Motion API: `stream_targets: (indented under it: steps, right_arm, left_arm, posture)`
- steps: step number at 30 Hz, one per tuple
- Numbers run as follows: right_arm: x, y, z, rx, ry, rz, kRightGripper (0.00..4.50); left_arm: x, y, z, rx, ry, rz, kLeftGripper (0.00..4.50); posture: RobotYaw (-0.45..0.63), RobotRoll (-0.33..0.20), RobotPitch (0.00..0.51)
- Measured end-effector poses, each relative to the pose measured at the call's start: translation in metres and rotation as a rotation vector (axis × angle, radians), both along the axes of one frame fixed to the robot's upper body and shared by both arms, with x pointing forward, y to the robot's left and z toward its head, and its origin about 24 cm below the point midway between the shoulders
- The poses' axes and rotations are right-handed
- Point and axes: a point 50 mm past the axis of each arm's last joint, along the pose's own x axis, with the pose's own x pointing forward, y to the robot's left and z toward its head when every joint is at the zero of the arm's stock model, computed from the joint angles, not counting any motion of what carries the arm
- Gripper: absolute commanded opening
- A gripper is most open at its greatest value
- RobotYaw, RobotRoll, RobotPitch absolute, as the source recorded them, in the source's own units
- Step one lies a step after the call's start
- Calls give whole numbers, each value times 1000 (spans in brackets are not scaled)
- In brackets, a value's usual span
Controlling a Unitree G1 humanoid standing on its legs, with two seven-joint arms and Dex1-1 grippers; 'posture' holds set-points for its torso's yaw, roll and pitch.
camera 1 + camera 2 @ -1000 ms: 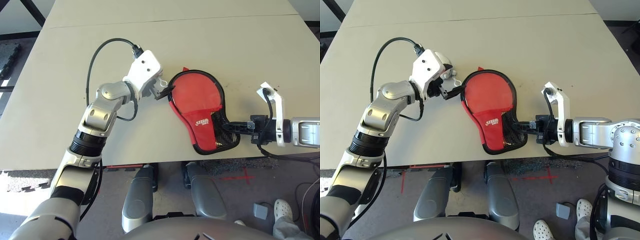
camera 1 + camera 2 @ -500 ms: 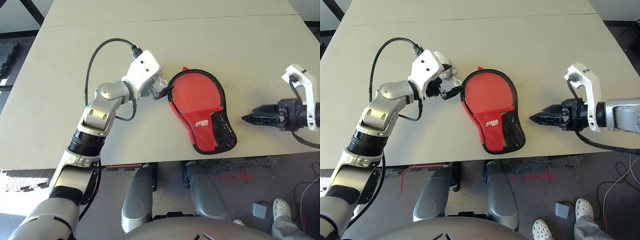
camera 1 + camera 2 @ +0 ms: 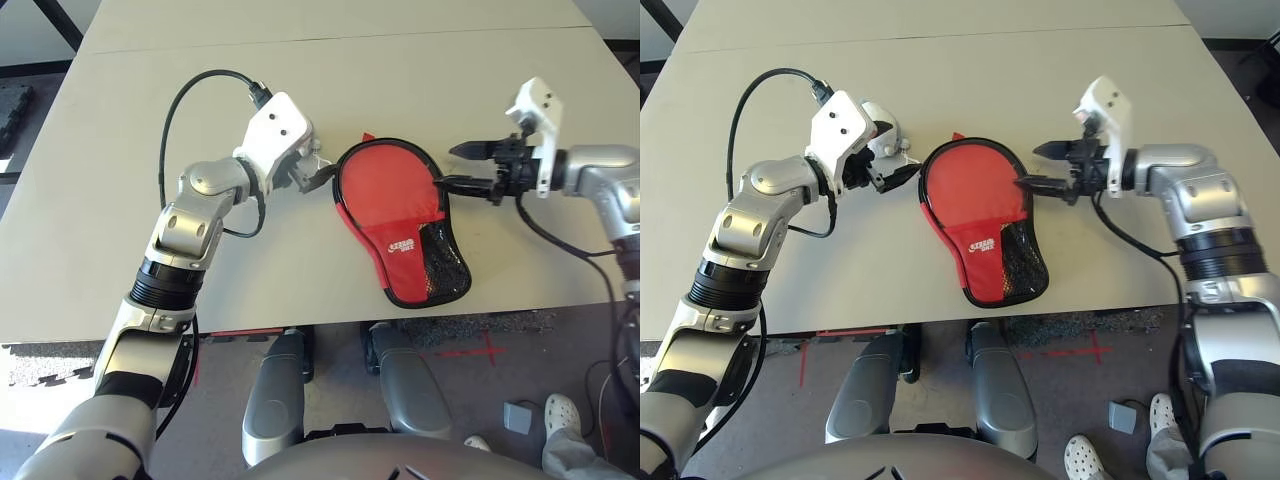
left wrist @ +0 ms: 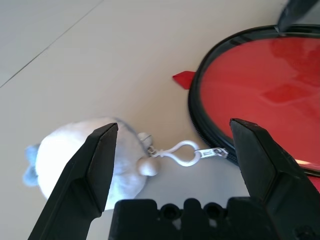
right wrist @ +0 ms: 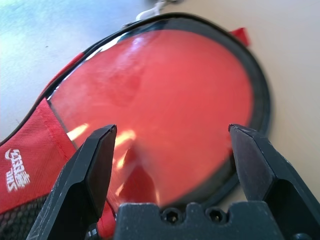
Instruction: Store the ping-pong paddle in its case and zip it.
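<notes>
The red case [image 3: 390, 195] with black edging lies flat mid-table, its mesh pocket [image 3: 445, 262] and white logo [image 3: 404, 243] toward the front edge. The ping-pong paddle is hidden. My left gripper [image 3: 896, 176] stands open just left of the case's round end. In the left wrist view the left gripper [image 4: 173, 125] frames a whitish round lump [image 4: 85, 160], which a white clip [image 4: 182, 151] joins to the zipper pull [image 4: 212, 153]; the fingers touch neither. My right gripper [image 3: 1030, 166] is open at the case's right rim, and in the right wrist view that gripper [image 5: 171, 128] looks across the red face.
The table's front edge [image 3: 300, 325] runs just below the case's narrow end. A seam [image 3: 300, 42] crosses the table at the back. A black cable [image 3: 185, 100] loops above my left forearm. A person's shoe [image 3: 566, 415] rests on the floor at the lower right.
My right gripper left the case's narrow end, swung out to the right, then came up to the round end's right rim and opened. The left gripper backed slightly off the case.
</notes>
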Motion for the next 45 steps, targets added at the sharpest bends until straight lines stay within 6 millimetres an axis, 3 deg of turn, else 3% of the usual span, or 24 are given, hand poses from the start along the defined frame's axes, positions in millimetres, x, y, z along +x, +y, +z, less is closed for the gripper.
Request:
stream_targets:
  steps: [5,15,23,34,37,45]
  right_arm:
    - [5,8,-6,-25,-32,20,4440]
    - [4,14,-15,-78,-89,23,4440]
    - [-2,15,-20,-78,-103,8,4440]
    - [-3,16,-21,-99,-122,-17,4440]
    - [-3,16,-22,-102,-121,-28,4500]
    - [-2,17,-24,-110,-119,-39,4500]
  left_arm:
    - [5,15,5,-32,4,102,4500]
    - [39,31,12,-117,55,304,4500]
    - [48,29,2,-115,140,309,4500]
    - [50,12,-17,-97,279,221,4500]
    - [50,9,-18,-91,287,206,3831]
    - [46,2,-17,-42,307,145,1042]
  posture:
    - [125,0,253]
    - [83,0,255]
    - [53,0,249]
    - [47,0,244]
    - [47,0,245]
    - [45,0,252]
